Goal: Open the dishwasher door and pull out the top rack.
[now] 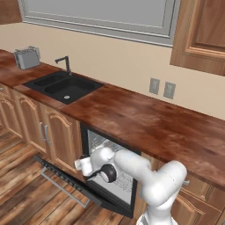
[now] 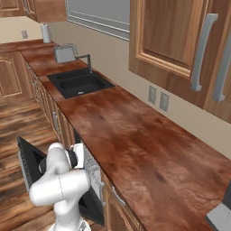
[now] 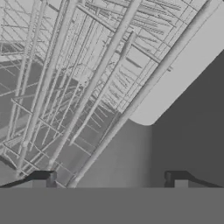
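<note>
The dishwasher door (image 1: 66,178) hangs open, folded down toward the floor, its long grey bar handle (image 1: 61,188) on the outer side; from the right it shows as a black panel (image 2: 28,163). The top rack (image 1: 110,148), a silvery wire grid, sits inside the opening under the counter and also appears beside my arm (image 2: 92,168). My white hand (image 1: 84,164) is at the mouth of the opening, right at the rack. Up close, the rack's wires (image 3: 96,83) run across the hand view, and my gripper (image 3: 111,181) is open, its fingertips (image 3: 49,178) wide apart on either side of a thick rack wire without touching it.
A brown wooden counter (image 1: 145,118) runs over the dishwasher, with a black sink (image 1: 66,87) and faucet to the left and a toaster (image 1: 27,57) at the far left. Wooden cabinet doors (image 1: 57,136) flank the opening. The lowered door juts out over the plank floor (image 1: 26,197).
</note>
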You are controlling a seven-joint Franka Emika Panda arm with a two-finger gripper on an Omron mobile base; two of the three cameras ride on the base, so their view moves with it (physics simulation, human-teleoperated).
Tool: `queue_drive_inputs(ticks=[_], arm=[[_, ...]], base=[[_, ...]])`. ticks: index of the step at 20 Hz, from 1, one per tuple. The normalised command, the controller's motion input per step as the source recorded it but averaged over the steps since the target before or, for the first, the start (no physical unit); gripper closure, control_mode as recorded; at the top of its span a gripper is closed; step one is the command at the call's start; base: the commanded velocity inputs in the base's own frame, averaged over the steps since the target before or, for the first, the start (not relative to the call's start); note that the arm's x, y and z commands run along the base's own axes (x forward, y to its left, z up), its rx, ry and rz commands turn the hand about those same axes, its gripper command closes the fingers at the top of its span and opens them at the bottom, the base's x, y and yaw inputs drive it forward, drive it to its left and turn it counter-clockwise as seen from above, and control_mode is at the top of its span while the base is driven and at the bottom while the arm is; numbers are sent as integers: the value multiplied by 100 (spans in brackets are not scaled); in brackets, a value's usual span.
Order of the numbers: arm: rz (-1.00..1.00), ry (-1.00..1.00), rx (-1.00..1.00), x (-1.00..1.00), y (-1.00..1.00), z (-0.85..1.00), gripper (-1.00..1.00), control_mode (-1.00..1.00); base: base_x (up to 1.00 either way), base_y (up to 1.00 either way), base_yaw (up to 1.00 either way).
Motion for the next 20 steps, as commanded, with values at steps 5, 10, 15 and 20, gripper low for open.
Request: queue_drive_inputs(ticks=[5, 10, 15, 20], arm=[[0, -11, 9, 60, -87, 4, -100, -100], [0, 3, 31, 59, -97, -77, -100, -100], [12, 49, 67, 49, -99, -97, -100, -100], [30, 53, 61, 15, -43, -100, -100, -100]], base=[[0, 0, 0], [0, 0, 0], [0, 0, 0], [0, 0, 0]])
